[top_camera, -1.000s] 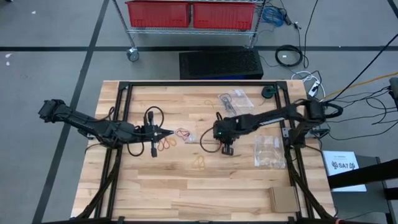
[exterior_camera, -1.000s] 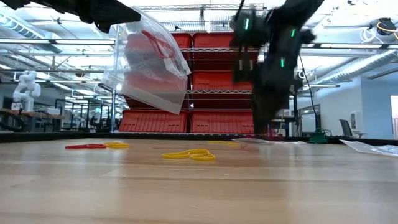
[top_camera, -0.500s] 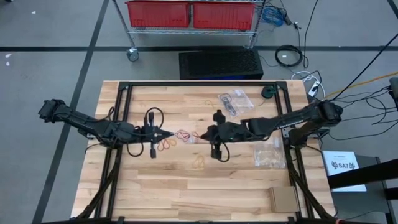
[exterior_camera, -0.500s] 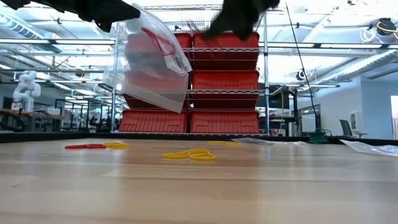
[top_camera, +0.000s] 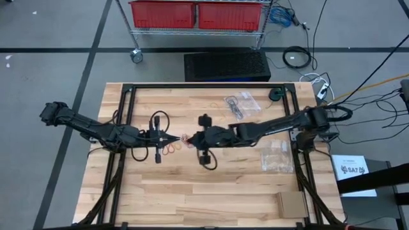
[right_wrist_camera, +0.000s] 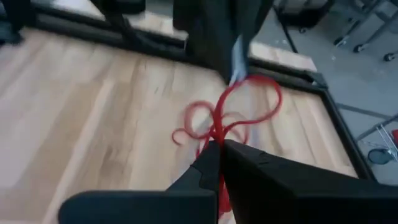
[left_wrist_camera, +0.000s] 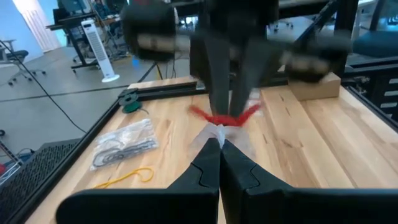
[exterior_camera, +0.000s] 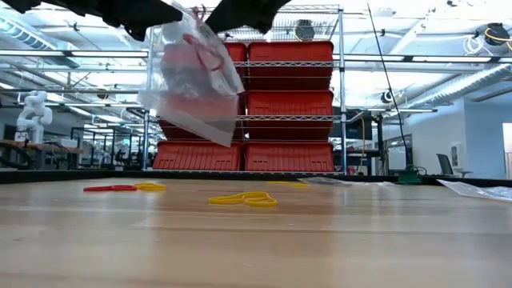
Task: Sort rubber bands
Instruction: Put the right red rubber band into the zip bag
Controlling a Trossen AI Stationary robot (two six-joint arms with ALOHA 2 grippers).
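My left gripper (top_camera: 176,138) is shut on a clear plastic bag (exterior_camera: 192,84) with red rubber bands inside; the bag hangs over the table's middle. My right gripper (top_camera: 190,138) faces it tip to tip, shut on a tangle of red rubber bands (right_wrist_camera: 229,111) right at the bag's top. Loose yellow bands (exterior_camera: 244,198) and red bands (exterior_camera: 108,189) lie flat on the wood. My left gripper pinches the bag's top edge (left_wrist_camera: 214,132) between its two fingers, which come about level from the table's left. The bag hangs below the fingers, clear of the table. My right gripper pinches the red bands (right_wrist_camera: 215,133) between its shut fingertips, coming from the table's right and slanting down. Their loops stick out ahead of the fingers, lifted clear of the table.
More clear bags lie at the right (top_camera: 277,155) and at the far middle (top_camera: 241,103), the latter with dark bands. A small cardboard box (top_camera: 291,204) sits at the near right corner. A few loose bands (top_camera: 170,149) lie under the left gripper.
My right gripper has risen from the table and travelled toward the table's left edge, up to the left gripper, tipping from pointing down to a downward slant and carrying the red bands along. The bag has kept hanging in place.
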